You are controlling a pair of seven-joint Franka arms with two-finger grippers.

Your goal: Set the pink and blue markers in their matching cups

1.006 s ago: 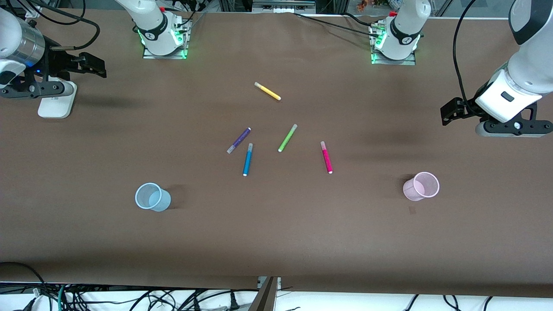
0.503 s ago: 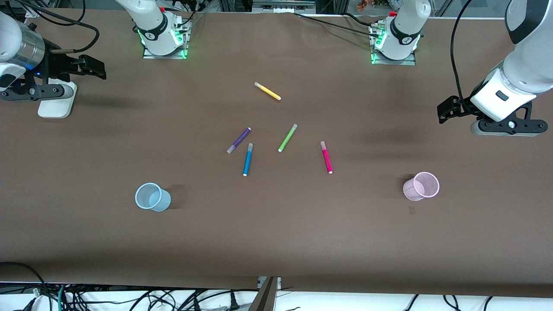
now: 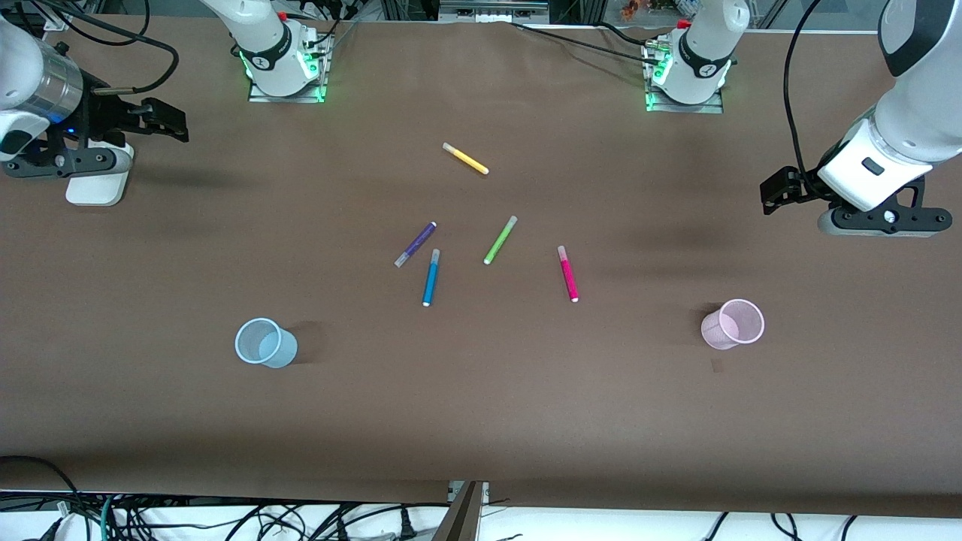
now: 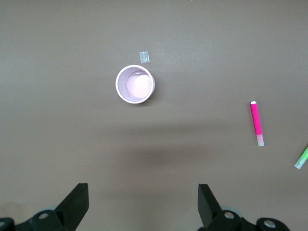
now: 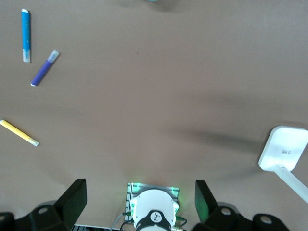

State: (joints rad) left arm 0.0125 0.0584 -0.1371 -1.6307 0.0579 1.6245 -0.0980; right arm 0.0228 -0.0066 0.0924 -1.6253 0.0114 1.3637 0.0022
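Observation:
The blue marker (image 3: 431, 277) and the pink marker (image 3: 568, 273) lie flat near the table's middle, the pink one toward the left arm's end. The pale blue cup (image 3: 263, 343) stands upright toward the right arm's end and the pale pink cup (image 3: 733, 324) toward the left arm's end, both nearer the camera than the markers. My left gripper (image 3: 878, 220) hangs open and empty above the table near the pink cup; the left wrist view shows its gripper (image 4: 143, 207), the pink cup (image 4: 135, 84) and the pink marker (image 4: 257, 123). My right gripper (image 3: 56, 159) hangs open and empty at its table end; its wrist view shows its gripper (image 5: 139, 202) and the blue marker (image 5: 26, 34).
A purple pen (image 3: 415, 244), a lime-green pen (image 3: 500, 240) and a yellow pen (image 3: 465, 158) lie among the markers. A white block (image 3: 98, 179) sits under the right gripper. A small tape patch (image 3: 718, 366) lies beside the pink cup. The arm bases (image 3: 284, 64) stand at the table's back edge.
The left arm's hand has shifted a little toward the table's middle and then stopped. The right hand has shifted slightly. Markers and cups have not moved.

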